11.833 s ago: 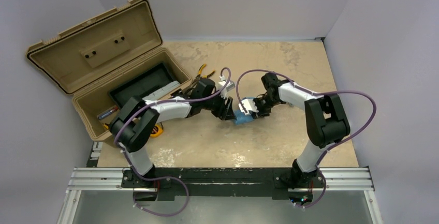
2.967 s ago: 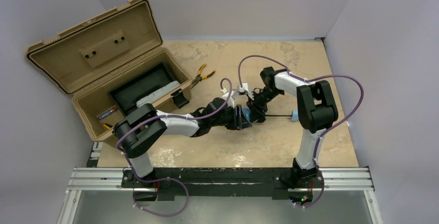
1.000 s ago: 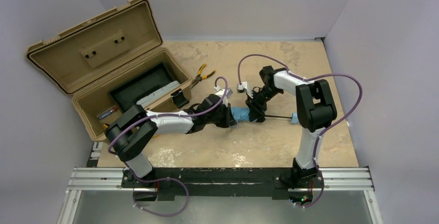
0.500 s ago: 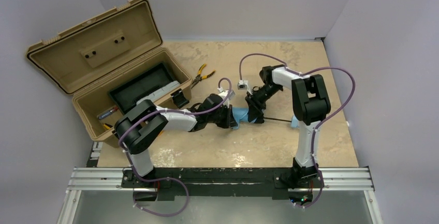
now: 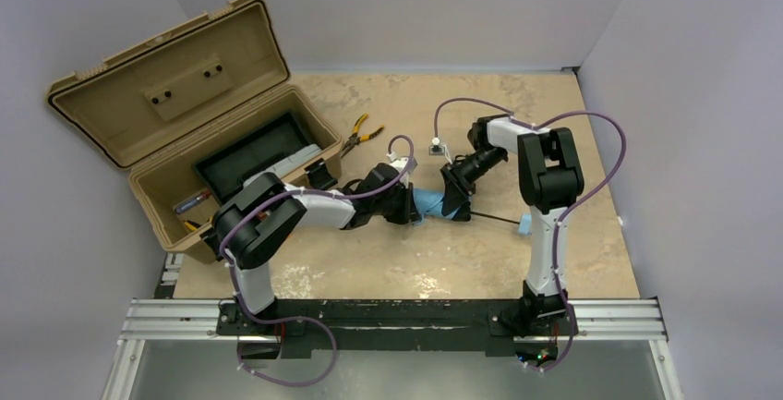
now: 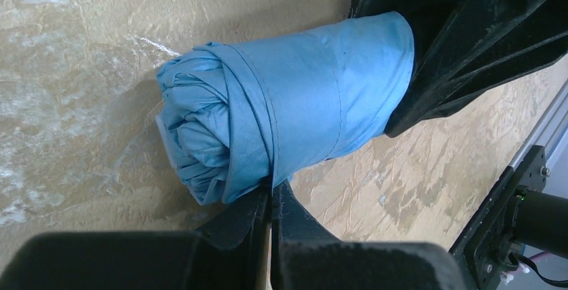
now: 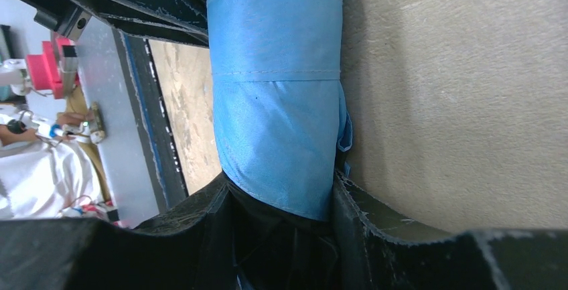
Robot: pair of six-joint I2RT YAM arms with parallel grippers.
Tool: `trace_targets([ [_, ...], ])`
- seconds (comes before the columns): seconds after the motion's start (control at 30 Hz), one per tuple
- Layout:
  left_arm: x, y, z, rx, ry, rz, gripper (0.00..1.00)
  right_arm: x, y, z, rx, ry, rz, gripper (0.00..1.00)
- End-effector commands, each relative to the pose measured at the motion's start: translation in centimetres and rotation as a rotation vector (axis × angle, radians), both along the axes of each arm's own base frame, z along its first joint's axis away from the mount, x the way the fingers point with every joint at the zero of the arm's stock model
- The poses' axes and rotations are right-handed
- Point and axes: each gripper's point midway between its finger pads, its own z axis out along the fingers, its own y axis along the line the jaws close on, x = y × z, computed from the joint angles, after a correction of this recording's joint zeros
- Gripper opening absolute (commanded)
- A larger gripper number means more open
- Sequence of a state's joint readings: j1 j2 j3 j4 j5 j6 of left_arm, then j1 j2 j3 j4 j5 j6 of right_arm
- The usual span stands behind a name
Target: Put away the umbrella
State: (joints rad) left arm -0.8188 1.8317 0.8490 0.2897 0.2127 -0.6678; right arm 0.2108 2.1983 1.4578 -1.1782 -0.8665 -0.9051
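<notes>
Umbrella [image 5: 430, 204] lies mid-table [image 5: 388, 266], canopy rolled into a tight sky-blue bundle with the strap [image 6: 258, 109] wound round it. The thin black shaft [image 5: 494, 220] sticks out to the right and ends at the small blue handle [image 5: 524, 225], on the table by my right arm's upright link. So the bundle is wrapped but the shaft looks not yet collapsed, my read. My right gripper [image 7: 281, 189] is clamped on the bundle's right end, one finger on each side of the fabric. That is probably to pin it so it can't roll or unwind while the other side gets worked. My left gripper [image 6: 271, 199] is fully closed, tips pressed together and touching the bundle's left end right at the strap edge. It looks like it's pressing or tucking the strap, but I can't tell if any fabric is actually pinched. The two grippers face each other with the bundle between them. The open tan case [image 5: 157, 208] sits at far left, well apart from the umbrella, lid up, some items inside, likely the drop spot. Yellow-handled pliers [image 5: 355, 134] lie on the table just right of the case.
</notes>
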Motion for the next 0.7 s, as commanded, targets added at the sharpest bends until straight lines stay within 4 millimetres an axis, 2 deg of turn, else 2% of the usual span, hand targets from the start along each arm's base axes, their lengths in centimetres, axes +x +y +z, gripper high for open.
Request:
trace_targets([
  [0.0, -0.5, 3.0, -2.6, 0.182, 0.035, 0.017, 0.0, -1.3, -4.7, -7.6, -0.254, -0.018, 0.146, 0.06],
  [0.37, 1.6, 4.2, -3.2, 0.282, 0.022, 0.095, 0.0, -1.7, -5.0, -7.6, -0.249, -0.003, 0.165, 0.06],
  [0.43, 1.4, 4.4, -3.6, 0.303, 0.046, 0.103, 0.0, -1.9, -5.0, -7.7, -0.247, 0.005, 0.168, 0.06],
  [0.53, 1.7, 4.4, -4.0, 0.315, 0.063, 0.129, 0.17, -2.1, -4.9, -7.7, -0.236, 0.015, 0.171, 0.06],
  [0.67, 2.0, 4.2, -4.3, 0.316, 0.074, 0.147, 0.26, -2.5, -4.7, -7.6, -0.216, 0.044, 0.176, 0.06],
])
